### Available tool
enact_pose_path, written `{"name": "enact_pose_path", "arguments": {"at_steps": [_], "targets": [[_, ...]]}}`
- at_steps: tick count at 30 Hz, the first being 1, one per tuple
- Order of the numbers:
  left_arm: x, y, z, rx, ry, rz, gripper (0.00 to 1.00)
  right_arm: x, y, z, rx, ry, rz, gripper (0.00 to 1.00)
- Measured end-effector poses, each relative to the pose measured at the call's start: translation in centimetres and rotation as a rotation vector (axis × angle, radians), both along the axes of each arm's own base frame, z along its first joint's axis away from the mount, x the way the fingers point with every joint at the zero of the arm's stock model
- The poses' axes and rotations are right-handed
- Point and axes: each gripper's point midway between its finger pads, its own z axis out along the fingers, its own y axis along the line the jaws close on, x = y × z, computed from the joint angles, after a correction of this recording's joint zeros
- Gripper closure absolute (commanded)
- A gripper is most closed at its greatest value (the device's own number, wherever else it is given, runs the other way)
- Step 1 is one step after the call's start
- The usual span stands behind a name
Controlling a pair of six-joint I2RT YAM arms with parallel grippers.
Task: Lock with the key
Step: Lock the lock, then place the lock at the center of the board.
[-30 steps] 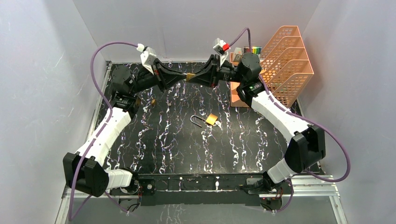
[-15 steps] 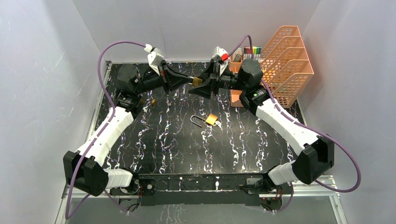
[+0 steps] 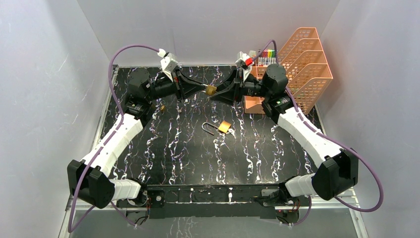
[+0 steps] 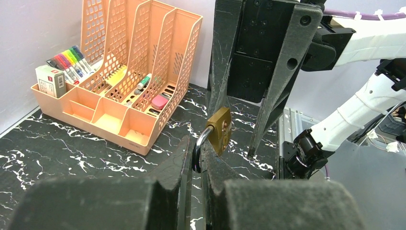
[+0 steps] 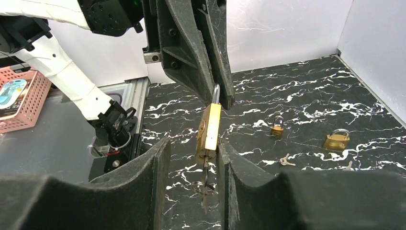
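The padlock (image 3: pixel 211 89) hangs in the air at the upper middle of the overhead view, between my two wrists and well above the desk (image 3: pixel 188 163). My left jaws are pressed together on its shackle (image 4: pixel 196 154), low in the centre of the left wrist view, and the brass body sticks out beyond their tips. My right jaws are spread and straddle that body. In the right wrist view the finger (image 5: pixel 239 187) on the right of the frame lies just beside the brass, perhaps touching. The other finger stands apart, so I grip nothing there. The key (image 5: pixel 204 186) dangles with its ring from the underside of the body, at the lower centre of that view. It seems to be seated in the keyhole, though I cannot tell how deep. I judge that the risk lies there. If I close on the brass rather than on the key, I would twist the whole lock against my left pinch, and a thin round shackle can swivel or slip out of such a hold. If I knock the key while reaching for it, it could fall free to the desk, where a second padlock (image 3: pixel 225 127) lies at the centre of the overhead view. I also cannot tell whether the shackle is pushed home. Turning the key before it is would lock nothing.
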Motion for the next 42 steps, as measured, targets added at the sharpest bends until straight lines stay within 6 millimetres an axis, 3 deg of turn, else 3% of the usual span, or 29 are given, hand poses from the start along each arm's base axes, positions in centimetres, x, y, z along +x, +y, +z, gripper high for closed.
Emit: {"name": "enact_pose_path", "arguments": {"at_steps": [9,11,13,15,27,29,34,36,42], "targets": [[0.0,0.2,0.2,0.009,-0.003,0.006,1.00,0.2,-0.8,0.1,-0.002,0.010,-0.001,0.66],[0.1,0.4,0.3,0.009,-0.008,0.013,1.00,0.3,-1.0,0.3,0.001,0.006,-0.008,0.74],[0.3,0.8,0.5,0.007,-0.014,0.026,1.00,0.3,-1.4,0.6,0.003,0.001,-0.013,0.90],[0.3,1.1,0.6,0.007,-0.017,0.030,1.00,0.3,-1.7,0.9,0.009,-0.008,-0.018,1.00],[0.0,1.4,0.7,0.010,-0.015,0.020,1.00,0.4,-2.0,1.0,0.012,0.022,-0.020,1.00],[0.4,2.3,0.9,0.010,-0.016,0.046,1.00,0.6,-2.5,0.8,0.010,0.025,-0.032,1.00],[3.6,7.4,1.1,0.014,-0.001,0.268,1.00,0.5,-4.9,-0.5,0.001,0.047,-0.092,1.00],[4.1,8.5,0.6,0.035,0.019,0.334,1.00,0.0,-5.2,-1.1,-0.001,0.058,-0.100,1.00],[4.9,11.9,-4.0,0.197,0.156,0.562,1.00,0.1,-4.1,-3.9,-0.031,0.125,-0.154,1.00]]}}
